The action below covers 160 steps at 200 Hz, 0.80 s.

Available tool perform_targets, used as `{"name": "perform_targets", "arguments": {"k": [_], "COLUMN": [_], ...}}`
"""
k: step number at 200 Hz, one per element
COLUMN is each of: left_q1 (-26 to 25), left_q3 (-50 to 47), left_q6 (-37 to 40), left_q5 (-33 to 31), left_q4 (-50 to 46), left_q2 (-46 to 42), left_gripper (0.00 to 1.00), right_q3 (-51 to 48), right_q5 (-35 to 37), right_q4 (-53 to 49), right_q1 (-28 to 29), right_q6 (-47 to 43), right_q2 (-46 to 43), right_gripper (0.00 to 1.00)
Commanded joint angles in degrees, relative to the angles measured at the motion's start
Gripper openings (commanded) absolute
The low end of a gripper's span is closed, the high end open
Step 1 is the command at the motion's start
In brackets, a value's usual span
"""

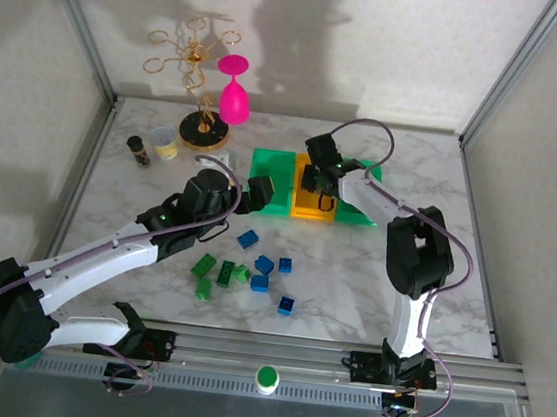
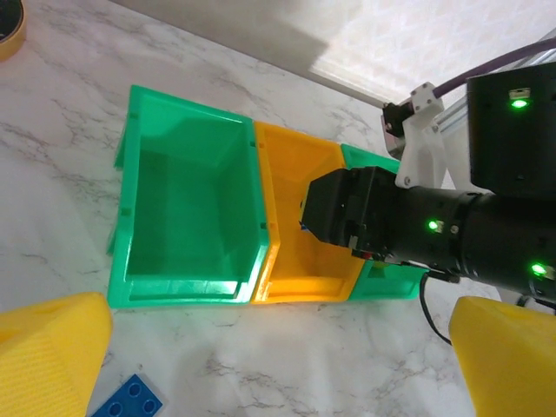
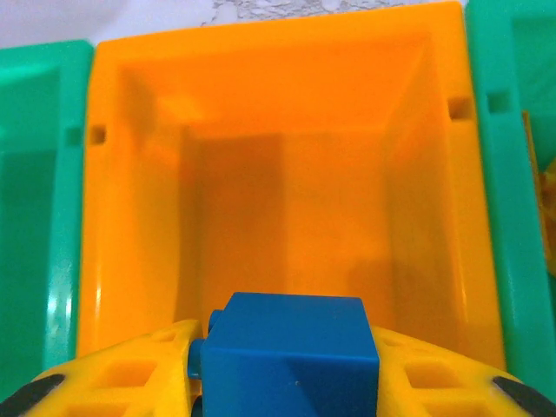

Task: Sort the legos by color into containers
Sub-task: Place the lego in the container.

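Observation:
Three containers stand in a row at the back: a green bin (image 1: 269, 199), an orange bin (image 1: 311, 208) and a second green bin (image 1: 361, 206). My right gripper (image 1: 314, 184) hangs over the orange bin (image 3: 261, 174), shut on a blue lego (image 3: 291, 356). Beside the left green bin (image 2: 182, 208), my left gripper (image 1: 258, 190) stands open and empty, its yellow fingers (image 2: 48, 347) wide apart over bare table. Loose blue legos (image 1: 265, 264) and green legos (image 1: 226, 273) lie mid-table. One blue lego (image 2: 130, 401) lies under my left gripper.
A gold glass rack (image 1: 190, 58) holding a pink glass (image 1: 234, 93) stands at the back left, with a clear cup (image 1: 162, 141) and a dark jar (image 1: 139, 150) beside it. Metal frame posts (image 1: 87, 36) border the marble table (image 1: 455, 249).

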Motion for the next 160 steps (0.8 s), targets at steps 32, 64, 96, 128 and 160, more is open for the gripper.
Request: {"name": "perform_targets", "arguments": {"k": [32, 64, 96, 128, 160], "left_q1": [2.60, 3.43, 4.05, 4.49, 4.94], "left_q3": [-0.70, -1.66, -2.03, -2.46, -2.54], "left_q6": [-0.19, -0.73, -0.81, -0.73, -1.15], "left_q5": [1.74, 2.37, 2.64, 2.65, 3.30], "left_q4": [1.84, 2.02, 1.76, 1.73, 1.66], "left_q2": [0.22, 0.04, -0.22, -0.98, -1.38], "left_gripper": [1.00, 1.00, 1.00, 1.00, 1.00], "right_q3": [5.96, 8.65, 10.15, 10.00, 10.04], "right_q5": [-2.53, -1.72, -1.50, -1.53, -1.94], "right_q4": [1.79, 1.44, 0.88, 0.92, -0.10], "right_q1": [-2.16, -2.52, -2.69, -2.69, -2.66], "right_q6": [-2.16, -2.49, -2.76, -3.11, -3.50], "right_q2": [7.53, 10.58, 12.32, 10.92, 8.02], "right_gripper": [0.40, 0.41, 0.45, 0.54, 0.56]}}
